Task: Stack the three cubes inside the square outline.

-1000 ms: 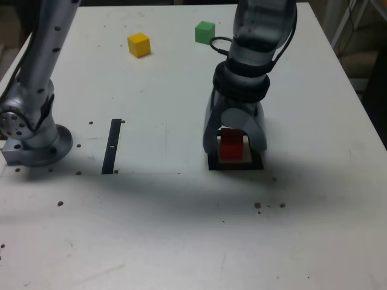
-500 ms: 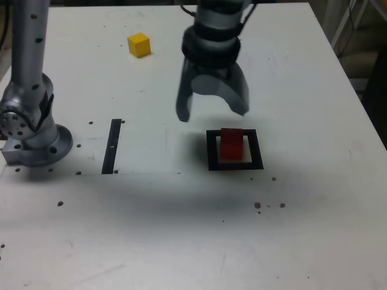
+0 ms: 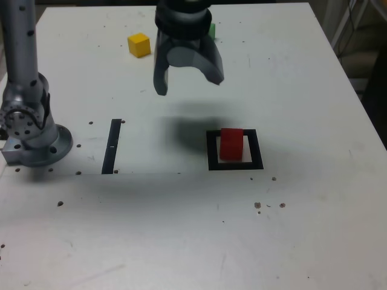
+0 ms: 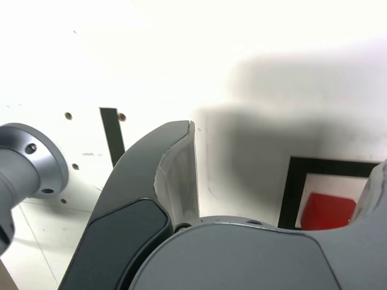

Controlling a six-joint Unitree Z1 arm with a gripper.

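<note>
Gripper [image 3: 186, 80] hangs above the table, jaws spread wide, nothing between them. In the exterior view it sits high in the frame, between the yellow cube and the green cube, well apart from the square outline. The wrist view shows one grey jaw [image 4: 172, 175] with bare table beyond it and no object against its inner face.

Red cube [image 3: 231, 144] stands inside the square outline [image 3: 211, 151], on the white centre, roughly squared to the border and upright. It is free of the gripper. In the wrist view the red cube [image 4: 326, 211] is seen within the black border [image 4: 292, 187], partly hidden by the gripper body.

Yellow cube [image 3: 139, 45] rests on the open table toward the far edge, to the exterior view's left of the gripper, near it but not touching. Green cube [image 3: 211, 29] is mostly hidden behind the gripper; only a sliver shows at the gripper's right side in the exterior view, so its exact pose cannot be told.

A thin black strip [image 3: 112, 146] lies on the table to the exterior view's left of the outline, beside the arm's base [image 3: 33, 142]. It plays no part in the task.

Progress, as judged: one cube of three is placed, forming the bottom of the stack. Two remain loose on the far side of the table. Each must be grasped, carried and set squarely on top. The empty, open gripper stands close to both, so a second pick looks like the step in hand; which cube it is aimed at cannot be told.
</note>
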